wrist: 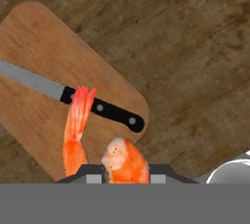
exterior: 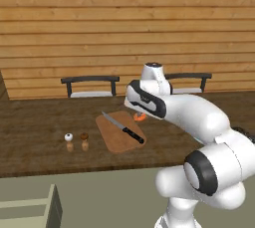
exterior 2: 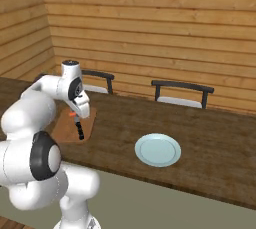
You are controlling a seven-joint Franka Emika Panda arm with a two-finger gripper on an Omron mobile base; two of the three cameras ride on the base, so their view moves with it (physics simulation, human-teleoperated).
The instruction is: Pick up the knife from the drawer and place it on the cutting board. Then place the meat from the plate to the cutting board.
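One job remains — the tool [wrist: 124, 176], gripping the meat [wrist: 124, 162], should lower it onto bare cutting board [wrist: 44, 47] beside the knife [wrist: 73, 98] — then let go.

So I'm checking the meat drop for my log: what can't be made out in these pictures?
- Tool: in the left base view the arm's wrist hides it; in the hand view its fingertips show near the bottom edge, so the grip is visible.
- Meat: the tool's grey body hides its lower end.
- Cutting board: in the right base view the arm covers part of it.
- Knife: there only the handle shows.
- Shakers: too small for detail.
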